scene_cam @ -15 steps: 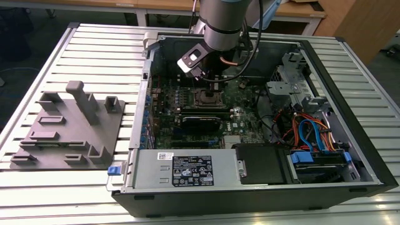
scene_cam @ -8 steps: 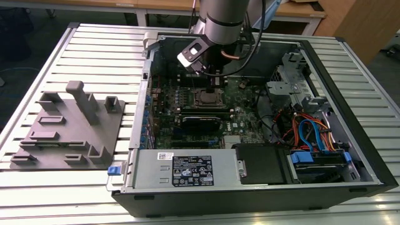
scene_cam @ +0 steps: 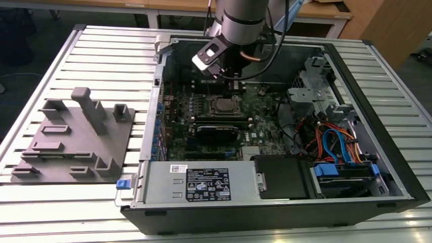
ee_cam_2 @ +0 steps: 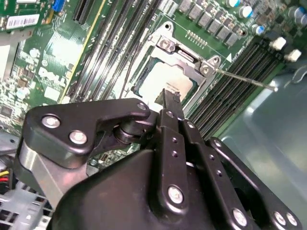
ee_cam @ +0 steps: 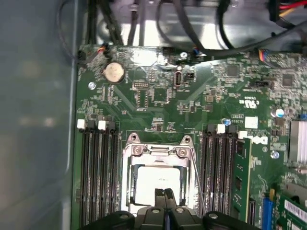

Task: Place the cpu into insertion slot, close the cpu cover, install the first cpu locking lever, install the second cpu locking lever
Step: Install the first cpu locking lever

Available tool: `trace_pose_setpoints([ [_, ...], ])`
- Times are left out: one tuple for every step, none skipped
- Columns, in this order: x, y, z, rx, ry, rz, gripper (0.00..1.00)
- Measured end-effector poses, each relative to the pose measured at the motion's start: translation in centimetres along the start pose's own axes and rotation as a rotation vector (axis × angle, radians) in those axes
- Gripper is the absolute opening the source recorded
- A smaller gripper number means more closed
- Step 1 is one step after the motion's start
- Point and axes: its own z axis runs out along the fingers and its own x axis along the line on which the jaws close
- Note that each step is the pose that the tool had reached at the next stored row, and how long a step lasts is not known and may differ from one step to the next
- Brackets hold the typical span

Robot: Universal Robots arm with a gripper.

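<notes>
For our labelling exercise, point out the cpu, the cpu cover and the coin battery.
the cpu (ee_cam: 151,178): first wrist view, silver top
the cpu cover (ee_cam: 128,184): first wrist view, frame's side bar
the coin battery (ee_cam: 114,72): first wrist view, round face

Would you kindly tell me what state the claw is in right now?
The claw: closed, holding nothing, its tips together just over the cpu.
</notes>
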Motion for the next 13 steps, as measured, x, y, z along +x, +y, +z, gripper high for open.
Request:
trace_pose_setpoints([
  [0.0,0.0,0.01,0.0003,-0.0003,-0.017,0.1],
  [0.0,0.0,0.02,0.0006,-0.0006,-0.035,0.1],
  [0.0,0.0,0.03,0.001,-0.0011,-0.054,0.1],
  [0.0,0.0,0.04,0.0014,-0.0014,-0.071,0.1],
  [0.0,0.0,0.05,0.0017,-0.0018,-0.089,0.1],
  [0.0,0.0,0.06,0.002,-0.0021,-0.107,0.1],
  [0.0,0.0,0.06,0.0024,-0.0025,-0.125,0.1],
  [0.0,0.0,0.06,0.0027,-0.0029,-0.143,0.1],
  [0.0,0.0,0.06,0.003,-0.0032,-0.159,0.1],
  [-0.01,0.0,0.07,0.0031,-0.0033,-0.17,0.1],
  [-0.01,0.0,0.07,0.0031,-0.0032,-0.172,0.1],
  [-0.01,0.0,0.07,0.0031,-0.0032,-0.172,0.1],
  [-0.01,0.0,0.07,0.0031,-0.0031,-0.172,0.1],
])
